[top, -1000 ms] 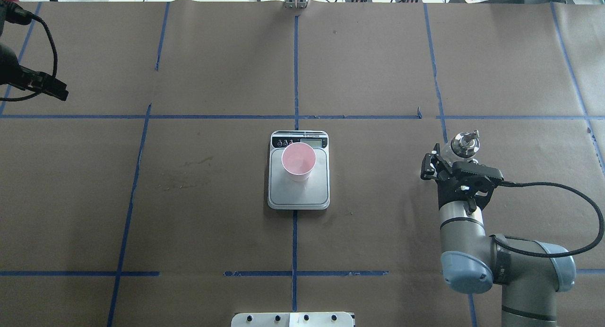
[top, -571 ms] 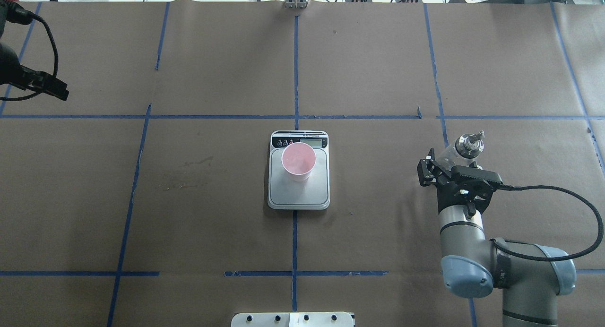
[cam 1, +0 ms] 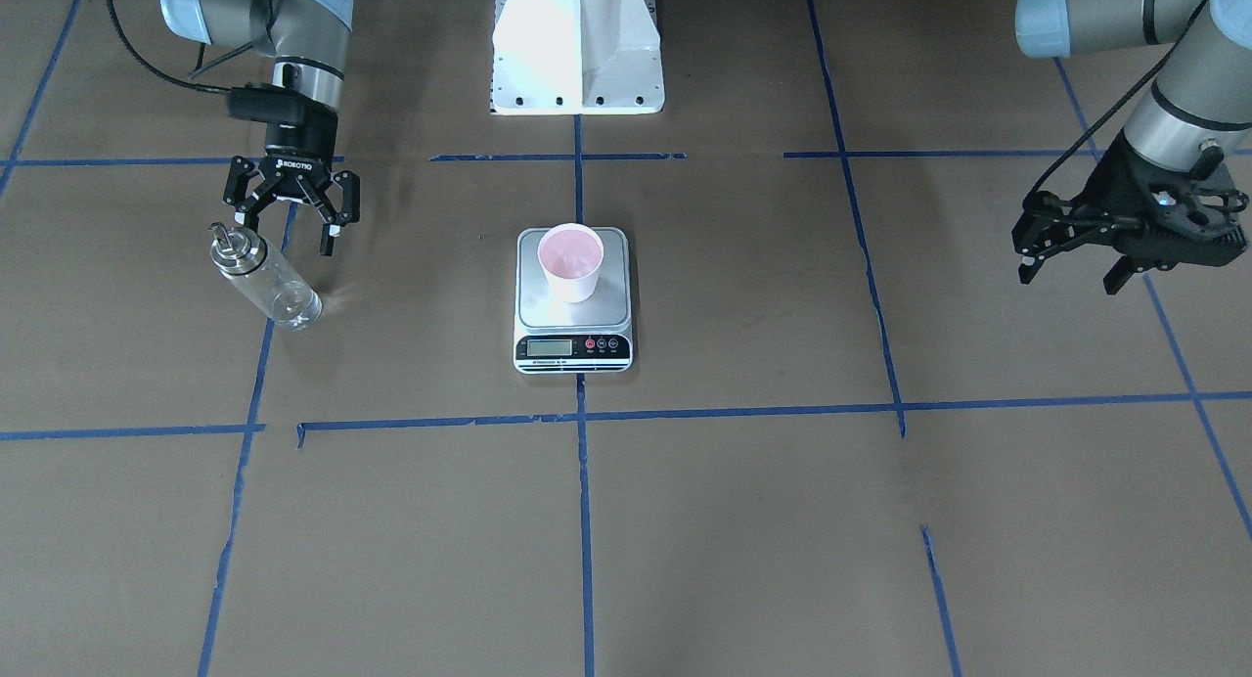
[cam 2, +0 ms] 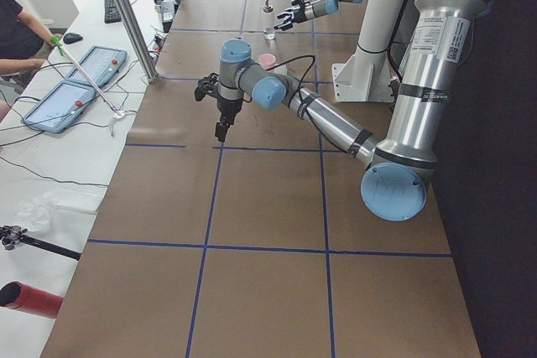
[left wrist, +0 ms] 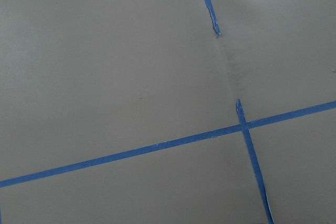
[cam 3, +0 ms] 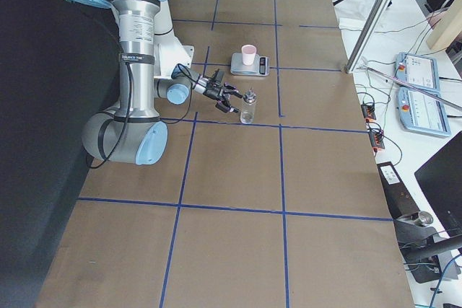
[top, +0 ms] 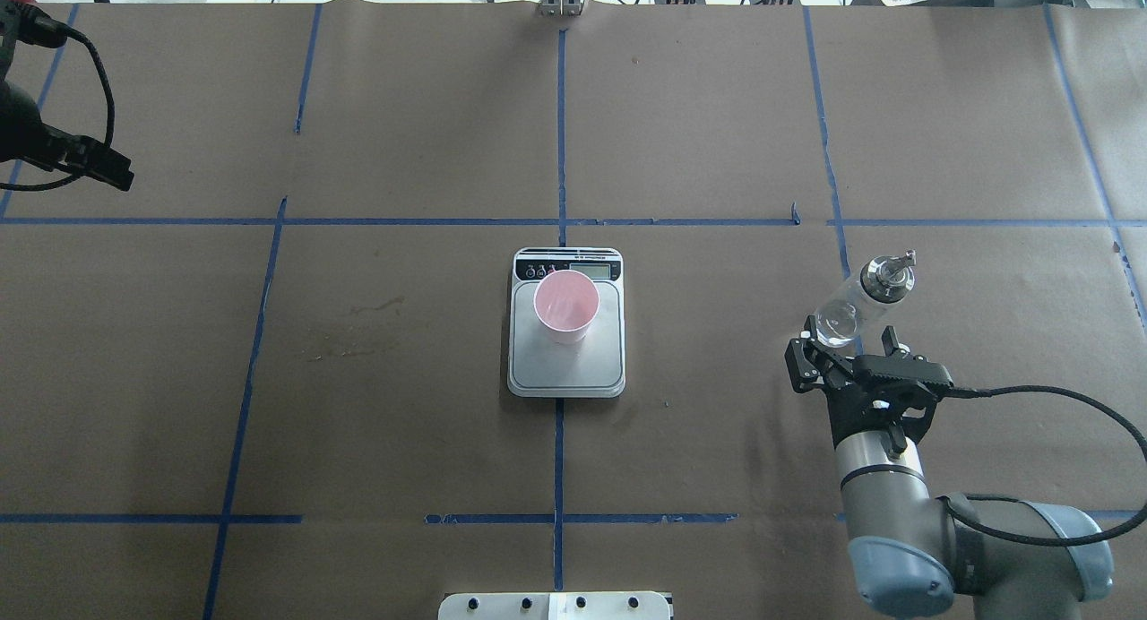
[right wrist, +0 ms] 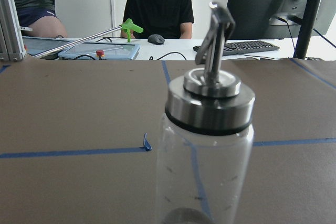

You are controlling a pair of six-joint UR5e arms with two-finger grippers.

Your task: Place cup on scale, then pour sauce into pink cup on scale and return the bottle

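Right hand [cam 1: 287,229], wide open & empty, w/ upright glass dispenser bottle [cam 1: 266,286] standing on desk [cam 1: 743,520] just ahead of its fingertips; paper cup [cam 1: 572,259] on scale [cam 1: 536,307] well to hand's left.

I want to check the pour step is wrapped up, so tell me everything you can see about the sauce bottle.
The bottle is a clear glass cylinder with a silver metal collar and a small metal pour spout on top. It stands upright on the brown paper table, on the robot's right side, by a blue tape line, well apart from the scale. The glass looks close to empty. Nothing grips it: the right gripper sits open just behind it, apparently not touching.
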